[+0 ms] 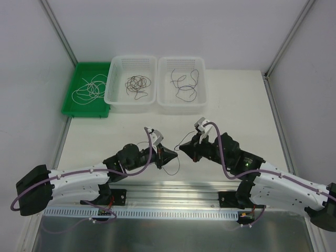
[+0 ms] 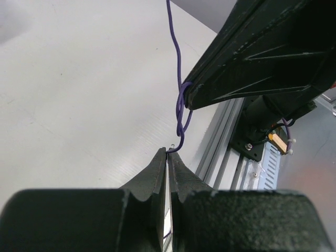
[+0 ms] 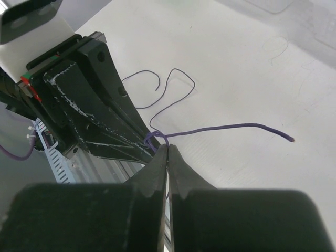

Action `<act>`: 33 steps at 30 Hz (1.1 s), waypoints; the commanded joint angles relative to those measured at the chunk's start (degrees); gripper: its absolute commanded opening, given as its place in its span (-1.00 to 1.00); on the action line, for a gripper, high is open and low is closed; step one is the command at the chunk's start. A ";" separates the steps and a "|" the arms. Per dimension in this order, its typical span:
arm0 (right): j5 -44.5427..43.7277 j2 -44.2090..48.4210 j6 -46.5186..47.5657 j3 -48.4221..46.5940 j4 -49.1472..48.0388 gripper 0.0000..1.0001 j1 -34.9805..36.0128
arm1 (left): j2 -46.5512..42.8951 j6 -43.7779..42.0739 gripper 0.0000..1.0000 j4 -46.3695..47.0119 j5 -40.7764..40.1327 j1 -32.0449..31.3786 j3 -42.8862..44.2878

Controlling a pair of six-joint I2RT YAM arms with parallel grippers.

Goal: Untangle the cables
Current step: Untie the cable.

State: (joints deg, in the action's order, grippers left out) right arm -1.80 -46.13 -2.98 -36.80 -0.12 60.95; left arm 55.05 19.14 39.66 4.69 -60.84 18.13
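A thin purple cable stretches between both grippers well above the table, near its front edge. My left gripper is shut on the cable at its very tips. The right arm's fingers cross the upper right of the left wrist view, with a small knot of cable at their tip. My right gripper is also shut on the cable, whose free end trails right over the table. In the top view the left gripper and right gripper meet tip to tip, and cable loops beside them.
At the back stand a green tray holding a whitish cable, a white basket with a brownish tangle, and a second white basket with dark cables. An aluminium rail runs along the front edge.
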 commanded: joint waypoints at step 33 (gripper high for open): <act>-9.43 2.18 5.89 0.58 3.02 -0.99 4.27 | -1.00 11.10 -1.00 -25.68 0.23 1.77 14.83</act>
State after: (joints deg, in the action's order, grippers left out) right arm -6.04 -45.28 3.97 -36.60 1.32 64.93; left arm 55.59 28.49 12.64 5.76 -60.12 32.95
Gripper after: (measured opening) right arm 0.013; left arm 0.008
